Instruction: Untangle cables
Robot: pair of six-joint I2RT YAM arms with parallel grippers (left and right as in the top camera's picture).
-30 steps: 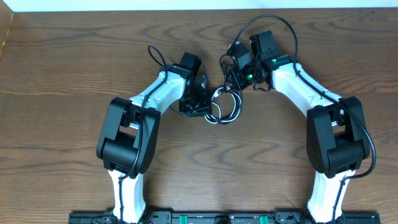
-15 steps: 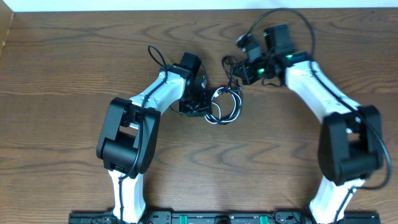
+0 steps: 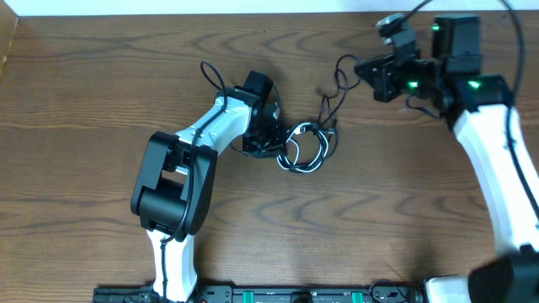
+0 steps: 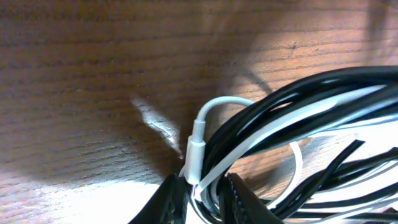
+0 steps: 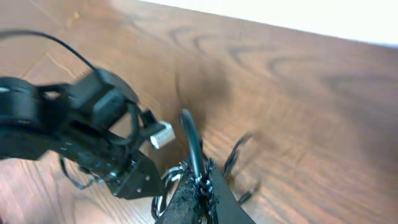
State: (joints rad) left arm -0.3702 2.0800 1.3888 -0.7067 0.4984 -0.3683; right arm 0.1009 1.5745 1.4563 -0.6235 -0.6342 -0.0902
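Even, bright light overhead; glare patches on the table close-up; right wrist view blurred.

The cables were cut off by the left wrist view's right edge; the right wrist view was blurred

White arm links with chunky black joints, thin black wires and green lights.

Brown wood-grain surface; one tangle of black and white cables lies on it, near centre.
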